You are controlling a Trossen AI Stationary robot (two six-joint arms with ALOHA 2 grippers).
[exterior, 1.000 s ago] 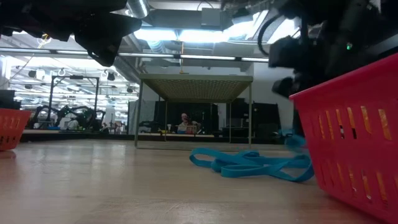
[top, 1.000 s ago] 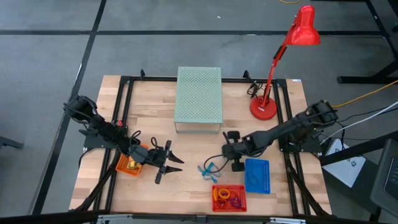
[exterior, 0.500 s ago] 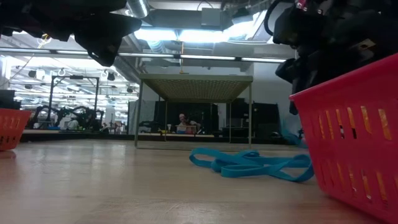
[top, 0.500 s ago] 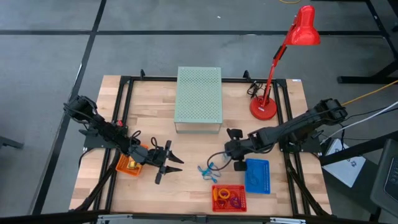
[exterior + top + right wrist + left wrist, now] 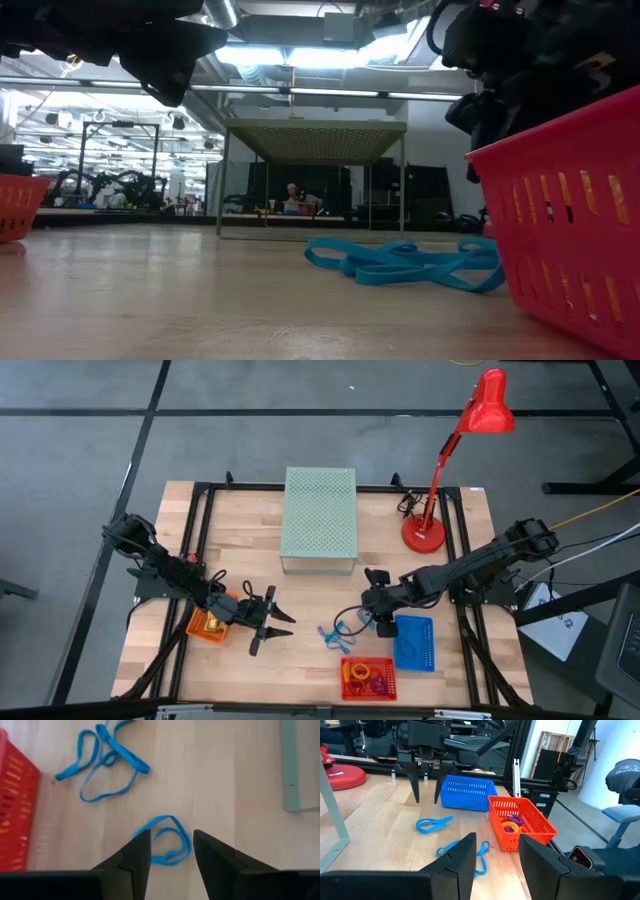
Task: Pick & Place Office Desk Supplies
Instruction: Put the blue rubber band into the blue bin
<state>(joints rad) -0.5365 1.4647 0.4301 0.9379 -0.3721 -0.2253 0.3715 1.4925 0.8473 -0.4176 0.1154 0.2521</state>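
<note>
You have 1 loop (image 5: 167,842) under the right gripper (image 5: 366,622), tangle (image 5: 331,635) left of it, baskets (image 5: 368,678) in front.

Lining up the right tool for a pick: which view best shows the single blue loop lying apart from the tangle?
The right wrist view: the single blue loop lies whole between the open right tool fingers. The left wrist view shows it farther off, clear of the tangle. In the high and low views I cannot separate it.
</note>
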